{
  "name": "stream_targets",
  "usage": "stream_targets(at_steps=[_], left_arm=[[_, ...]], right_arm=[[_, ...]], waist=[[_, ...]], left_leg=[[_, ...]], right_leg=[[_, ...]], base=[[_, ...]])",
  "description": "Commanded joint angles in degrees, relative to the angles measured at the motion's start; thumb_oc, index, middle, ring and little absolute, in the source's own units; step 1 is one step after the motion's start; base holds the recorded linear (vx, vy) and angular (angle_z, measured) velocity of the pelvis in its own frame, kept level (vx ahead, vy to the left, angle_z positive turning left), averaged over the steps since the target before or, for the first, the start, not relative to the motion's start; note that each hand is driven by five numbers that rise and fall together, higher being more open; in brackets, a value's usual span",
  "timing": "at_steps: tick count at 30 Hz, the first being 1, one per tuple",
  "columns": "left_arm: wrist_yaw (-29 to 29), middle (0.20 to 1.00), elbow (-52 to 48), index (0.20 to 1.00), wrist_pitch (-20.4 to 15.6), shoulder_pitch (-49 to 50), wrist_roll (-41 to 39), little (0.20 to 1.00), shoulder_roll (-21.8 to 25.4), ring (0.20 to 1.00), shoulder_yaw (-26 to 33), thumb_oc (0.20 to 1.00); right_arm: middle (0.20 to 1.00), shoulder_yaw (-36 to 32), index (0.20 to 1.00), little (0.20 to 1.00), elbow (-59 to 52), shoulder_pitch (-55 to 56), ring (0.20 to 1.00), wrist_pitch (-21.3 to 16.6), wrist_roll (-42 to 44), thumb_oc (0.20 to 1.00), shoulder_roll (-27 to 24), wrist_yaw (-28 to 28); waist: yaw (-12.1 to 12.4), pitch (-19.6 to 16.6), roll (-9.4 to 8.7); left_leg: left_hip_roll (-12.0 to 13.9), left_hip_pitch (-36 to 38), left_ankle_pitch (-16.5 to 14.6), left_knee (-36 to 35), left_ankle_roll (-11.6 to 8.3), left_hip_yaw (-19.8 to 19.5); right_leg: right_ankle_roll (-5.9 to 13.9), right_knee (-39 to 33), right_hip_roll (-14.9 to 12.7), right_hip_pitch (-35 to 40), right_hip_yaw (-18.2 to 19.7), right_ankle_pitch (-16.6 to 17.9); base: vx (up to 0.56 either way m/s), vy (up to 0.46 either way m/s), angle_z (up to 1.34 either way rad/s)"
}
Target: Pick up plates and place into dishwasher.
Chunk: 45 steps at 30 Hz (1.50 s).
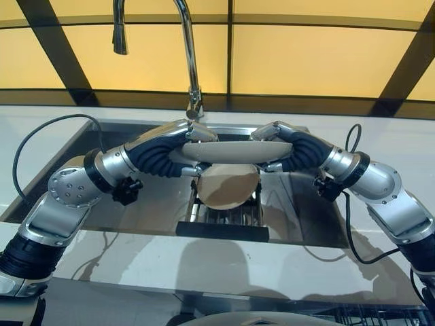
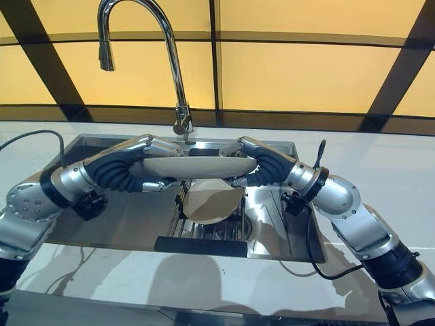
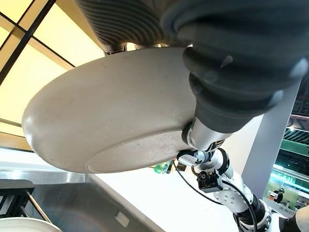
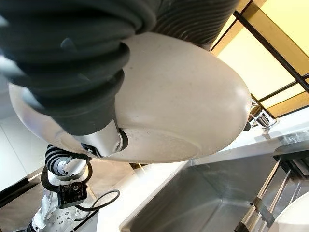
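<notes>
A beige plate (image 1: 228, 151) hangs flat above the sink, held between both hands. My left hand (image 1: 192, 132) grips its left rim, fingers over the top and thumb underneath. On the opposite rim my right hand (image 1: 266, 131) holds it the same way. The plate's pale underside (image 3: 111, 121) shows close up in the left wrist view and again (image 4: 183, 106) in the right wrist view. A second beige plate (image 1: 228, 185) lies flat in a wire rack (image 1: 224, 221) directly below the held one.
The steel sink (image 1: 299, 217) lies under both arms, with a tall curved faucet (image 1: 190, 54) behind it. A white counter (image 1: 136, 261) runs along the front. A dishwasher basket (image 1: 380, 316) and a pale part of my own body show at the lower edge.
</notes>
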Motion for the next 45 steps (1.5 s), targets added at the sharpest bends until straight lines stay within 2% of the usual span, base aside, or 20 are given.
stream_targets(at_steps=[1,7,9,10,11,12,16,20,27,33,37,44,45], left_arm=[[1.25,0.2,-3.25,0.2,-3.26,-2.34,-5.82,0.2,-3.22,0.2,3.95,0.2],[2.14,0.2,-3.51,0.2,-2.02,-2.61,-5.11,0.2,-4.44,0.2,4.48,0.2],[3.82,0.2,-3.11,0.2,-0.41,-2.54,-3.9,0.2,-4.91,0.2,4.53,0.2],[4.36,0.843,-2.48,0.843,-0.01,-2.45,-3.15,0.843,-5.28,0.843,4.57,0.843],[5.38,1.0,-1.97,1.0,-0.35,-2.26,-2.42,1.0,-5.38,1.0,4.59,1.0],[8.5,1.0,-1.35,1.0,0.05,-1.91,-1.78,1.0,-5.48,1.0,5.08,1.0],[13.87,1.0,0.32,1.0,-0.89,0.07,-1.63,1.0,-7.05,1.0,7.77,1.0],[18.99,1.0,0.07,1.0,-1.15,1.58,0.4,1.0,-7.52,1.0,10.07,1.0],[28.11,1.0,0.82,1.0,-4.13,4.41,3.06,1.0,-8.18,1.0,15.84,1.0],[30.7,1.0,1.64,1.0,-3.92,6.05,1.21,1.0,-8.09,1.0,18.66,1.0],[31.01,1.0,2.28,1.0,-3.32,6.52,0.68,1.0,-8.52,1.0,19.28,1.0],[31.88,1.0,4.21,1.0,-2.88,7.28,-1.3,1.0,-8.5,1.0,20.88,1.0],[32.58,1.0,4.69,1.0,-2.73,7.46,-1.03,1.0,-8.56,1.0,21.19,1.0]], right_arm=[[0.2,-0.12,0.2,0.2,-1.19,0.81,0.2,-3.03,0.48,0.2,4.51,-3.63],[0.2,-2.23,0.2,0.2,-1.62,2.27,0.2,-3.73,-1.55,0.2,6.33,-6.68],[0.2,-2.99,0.2,0.2,-1.24,2.63,0.2,-4.52,-2.55,0.2,6.99,-8.46],[0.2,-3.59,0.2,0.2,-0.69,2.68,0.2,-4.95,-3.06,0.2,7.27,-9.81],[0.2,-3.91,0.2,0.2,-0.22,2.73,0.2,-5.29,-3.35,0.2,7.45,-10.32],[0.2,-4.75,0.2,0.2,0.41,2.86,0.2,-5.55,-3.95,0.2,7.57,-11.35],[0.2,-7.48,0.2,0.2,1.29,4.47,0.2,-6.74,-5.71,0.2,8.07,-12.34],[0.2,-10.17,0.2,0.2,0.46,5.88,0.2,-6.28,-6.57,0.2,7.47,-13.28],[0.2,-15.98,0.2,0.2,1.16,8.44,0.2,-7.12,-8.71,0.2,6.37,-14.8],[0.2,-20.97,0.2,0.2,1.58,10.77,0.2,-6.66,-9.93,0.2,4.55,-17.69],[0.2,-25.36,0.2,0.2,2.06,13.14,0.2,-5.63,-11.76,0.2,3.43,-20.46],[0.2,-34.16,0.2,0.2,2.92,18.93,0.2,-3.33,-13.67,0.2,1.5,-23.26],[0.2,-35.77,0.2,0.2,3.03,19.96,0.2,-2.85,-13.63,0.2,1.07,-23.4]], waist=[[-0.49,-3.19,0.15],[-0.96,-3.19,0.52],[-1.09,-3.18,0.63],[-1.15,-3.2,0.65],[-1.18,-3.24,0.68],[-1.22,-3.3,0.67],[-1.43,-3.57,0.77],[-1.78,-3.69,0.75],[-2.87,-4.09,0.49],[-4.49,-4.29,0.32],[-6.46,-4.04,0.3],[-10.81,-3.58,0.04],[-12.03,-3.6,-0.09]], left_leg=[[-1.64,1.76,-9.7,4.09,4.27,1.68],[-1.02,1.89,-9.33,3.61,3.87,2.66],[-0.7,1.96,-9.24,3.46,3.68,3.02],[-0.52,1.97,-9.2,3.46,3.56,3.2],[-0.41,1.99,-9.16,3.4,3.48,3.27],[-0.25,1.98,-9.12,3.41,3.37,3.34],[0.3,1.84,-8.89,3.21,3.13,3.7],[0.63,1.82,-8.72,2.92,2.9,3.79],[1.08,1.89,-8.51,2.32,2.47,4.21],[1.74,2.17,-8.37,2.01,2.39,5.84],[2.09,3.1,-9.14,1.76,2.68,7.0],[2.23,4.64,-10.86,3.22,3.37,9.58],[2.31,4.86,-11.34,3.88,3.45,10.12]], right_leg=[[-3.34,4.07,3.53,-5.76,2.29,-0.21],[-3.51,3.52,3.94,-5.47,2.02,-0.2],[-3.55,3.43,4.01,-5.38,1.71,-0.23],[-3.57,3.4,4.07,-5.32,1.55,-0.29],[-3.61,3.35,4.1,-5.28,1.48,-0.29],[-3.66,3.31,4.16,-5.26,1.36,-0.31],[-3.9,2.85,4.49,-5.3,1.37,-0.3],[-4.0,2.56,4.75,-5.44,1.55,-0.22],[-4.14,1.75,5.3,-6.02,2.76,0.23],[-4.15,1.99,5.79,-7.07,4.02,0.46],[-4.26,3.61,6.63,-7.57,5.63,-0.96],[-4.55,4.35,8.3,-8.53,10.46,-1.14],[-4.59,3.97,8.67,-8.76,11.73,-0.85]], base=[[-0.04,-0.015,-0.01],[-0.05,-0.018,-0.01],[-0.06,-0.024,0.0],[-0.05,-0.022,0.0],[-0.06,-0.023,0.0],[-0.06,-0.016,0.0],[-0.06,-0.009,0.0],[-0.05,-0.002,-0.01],[-0.03,0.006,-0.1],[-0.02,0.011,-0.17],[0.01,0.024,-0.21],[-0.02,0.0,-0.27],[-0.02,-0.036,-0.33]])
